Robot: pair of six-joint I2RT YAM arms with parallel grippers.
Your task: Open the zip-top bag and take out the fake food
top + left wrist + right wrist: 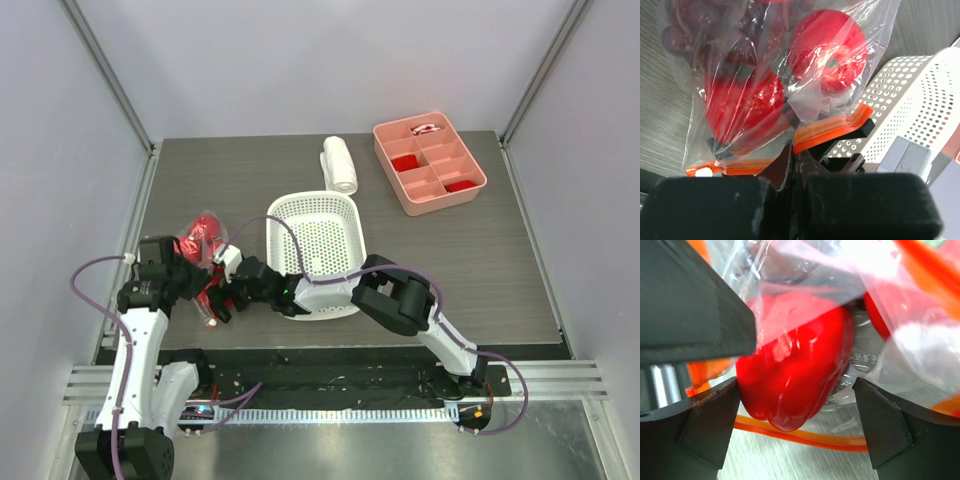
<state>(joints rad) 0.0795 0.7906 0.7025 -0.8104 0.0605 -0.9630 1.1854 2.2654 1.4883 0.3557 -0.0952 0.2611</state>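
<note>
My left gripper (790, 165) clamped on clear crinkly orange-zipped bag (747, 55); right gripper (795, 412), jaws wide, straddles glossy red plastic fruit (797, 352), best closed gently

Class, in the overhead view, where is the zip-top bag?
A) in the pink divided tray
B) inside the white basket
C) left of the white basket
C: the zip-top bag sits left of the white basket, outside its rim.

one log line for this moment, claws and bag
left claw: shut on zip-top bag near orange strip | right claw: open astride a red fruit | fake food: in bag
</note>
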